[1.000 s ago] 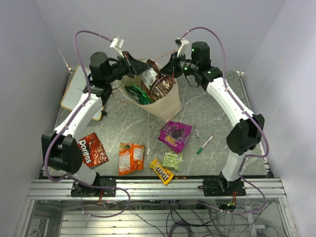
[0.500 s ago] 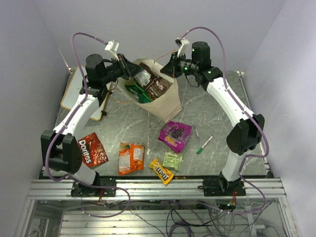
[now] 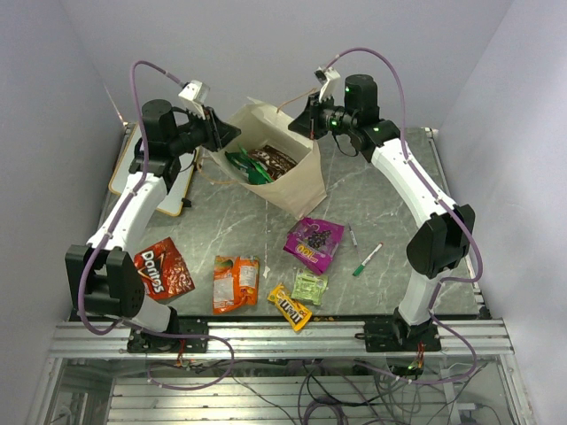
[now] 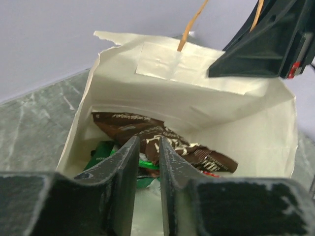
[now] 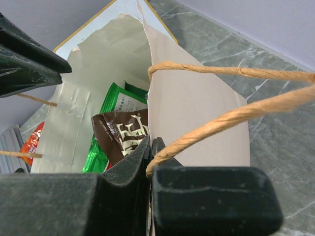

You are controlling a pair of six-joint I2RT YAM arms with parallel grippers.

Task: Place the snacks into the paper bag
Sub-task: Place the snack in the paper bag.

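At the table's 12 o'clock, the tall cream paper shopping bag (image 3: pixel 297 190) holds a brown crinkly packet (image 3: pixel 270 159) and green bags (image 3: pixel 241 165), with the right gripper (image 3: pixel 298 126) clamped on its top edge at 1 o'clock and the left gripper (image 3: pixel 230 133) slightly parted and empty at 10 o'clock.

Lilac walls (image 3: pixel 266 44) — grey marble table (image 3: pixel 221 226).

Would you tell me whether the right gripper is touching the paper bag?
Touching. The right wrist view shows the right gripper pinched shut on the top edge of the paper bag.
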